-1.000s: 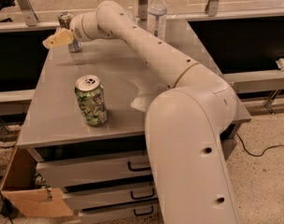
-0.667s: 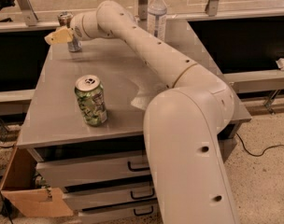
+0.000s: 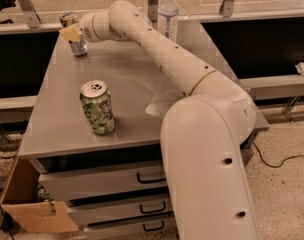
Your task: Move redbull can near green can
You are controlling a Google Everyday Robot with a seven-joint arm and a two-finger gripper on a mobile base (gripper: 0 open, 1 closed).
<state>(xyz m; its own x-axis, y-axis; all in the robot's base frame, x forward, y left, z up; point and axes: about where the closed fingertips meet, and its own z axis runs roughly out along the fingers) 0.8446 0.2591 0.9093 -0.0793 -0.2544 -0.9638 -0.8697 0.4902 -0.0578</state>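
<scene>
Redbull can [image 3: 78,46]: upright, long axis vertical. It stands on the worktop [image 3: 57,129], beyond the green can [image 3: 97,108] and a little left of it, well apart.

Claw [image 3: 72,32]: right at the redbull can, overlapping its upper body, so can and claw share one spot beyond the green can. Cannot tell whether the claw is closed on the can or only around it.

Judgement: the coming move is a carry to the right along the far side of the worktop, staying well beyond the green can.

Hidden: the can's mid-body and any contact, both behind the claw. Water bottle [image 3: 168,14] stands beyond the green can to the right.
</scene>
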